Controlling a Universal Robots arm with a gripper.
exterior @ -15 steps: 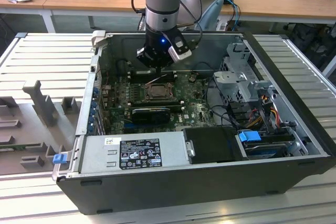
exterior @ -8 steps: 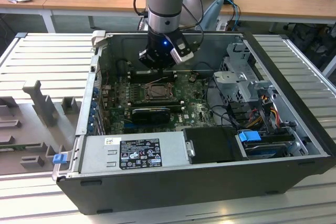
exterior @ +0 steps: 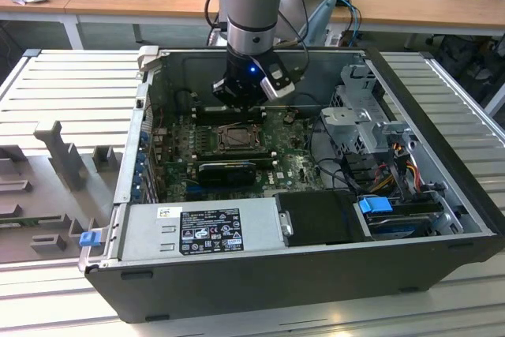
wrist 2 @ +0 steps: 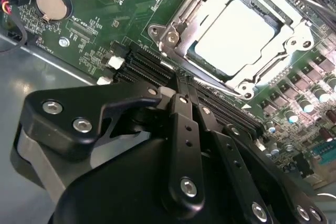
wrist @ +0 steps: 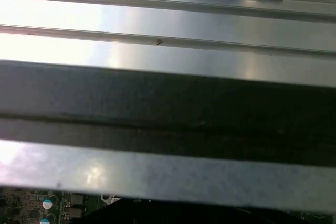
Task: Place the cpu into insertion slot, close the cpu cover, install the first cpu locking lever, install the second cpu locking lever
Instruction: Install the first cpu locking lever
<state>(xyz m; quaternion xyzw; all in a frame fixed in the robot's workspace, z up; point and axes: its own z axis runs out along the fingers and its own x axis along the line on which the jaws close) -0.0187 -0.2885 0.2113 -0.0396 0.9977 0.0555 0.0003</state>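
Tool [wrist 2: 181, 90] fingers together beside covered cpu [wrist 2: 233, 32].

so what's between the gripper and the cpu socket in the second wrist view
In the second wrist view, a row of long black slots on the green board runs between the gripper and the cpu cover, which lies closed around the cpu.
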